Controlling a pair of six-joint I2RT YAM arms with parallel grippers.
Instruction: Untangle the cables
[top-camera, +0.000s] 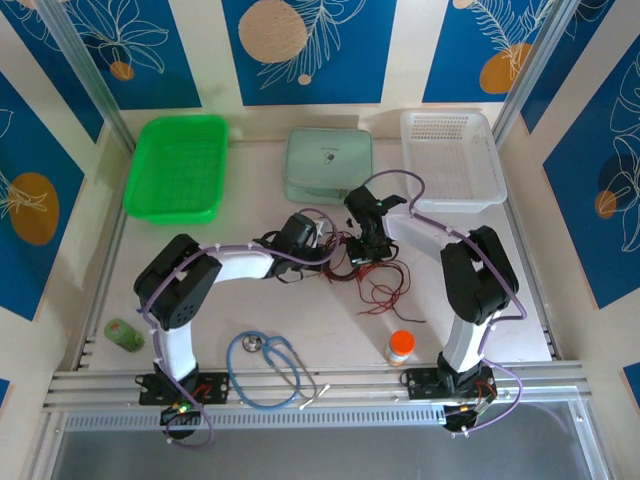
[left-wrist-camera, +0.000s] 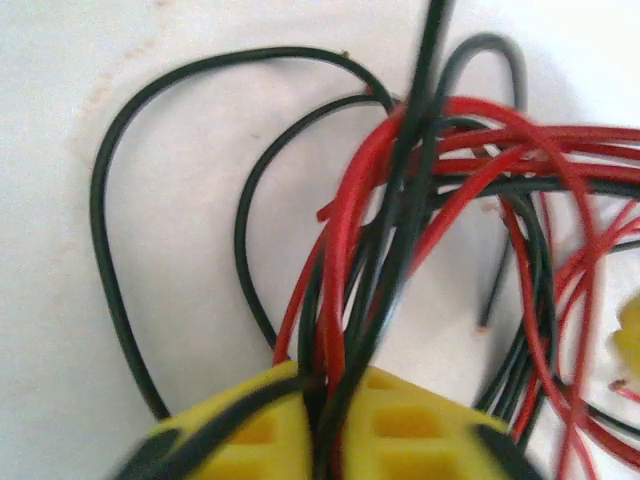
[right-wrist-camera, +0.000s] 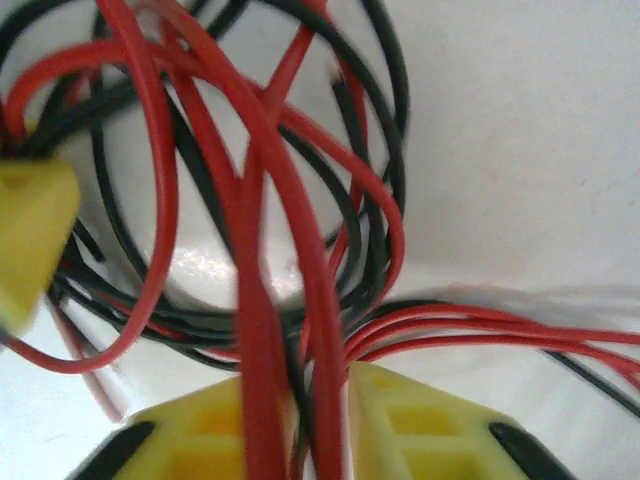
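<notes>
Both arms same build, left arm (top-camera: 180, 290) and right arm (top-camera: 478, 275): chunky black joint housings, white link tubes between them. Purple cable (top-camera: 395, 174) runs outside along each arm, held with small white ties, slack loops near the bases (top-camera: 185, 390). Bases are black, with a small green light on the left one. Wrist bodies are black. Left tool (left-wrist-camera: 325, 400) and right tool (right-wrist-camera: 300, 400) match: yellow plastic fingers (right-wrist-camera: 420, 420), moulded rectangular pockets in the faces, black inserts at the outer corners, blunt angled tips.
</notes>
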